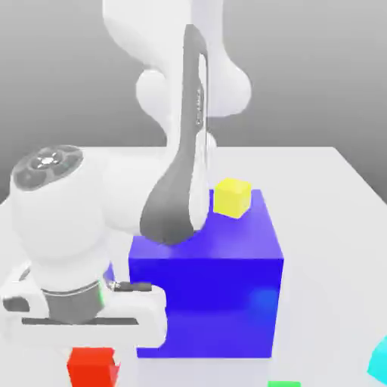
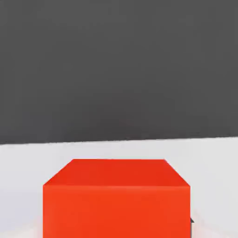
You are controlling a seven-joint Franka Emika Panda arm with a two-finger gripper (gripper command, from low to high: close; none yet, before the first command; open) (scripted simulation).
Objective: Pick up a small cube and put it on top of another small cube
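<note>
You have the small plain red cube at the near edge of the exterior view, directly under the white hand of the arm, and the hand view puts that same cube square and close in front of the camera. That is what you would expect when the gripper is lined up over it on purpose. The fingers themselves are hidden behind the hand's body and the cube, but the gripper reads as closed as far as it goes, and with the red cube sitting right in its line I judge it is clamped on that cube; whether the cube is off the white counter yet you cannot tell. The big glossy blue cube stands just beside the hand, toward the exterior view's right, and it carries the small yellow cube on its far top corner. That raised spot makes the yellow one a high target, so you would need a good lift to clear the blue wall beside you. A small cyan cube lies low on the counter, well apart at the exterior view's right edge. A sliver of green shows at the bottom; what it is you cannot tell.
</note>
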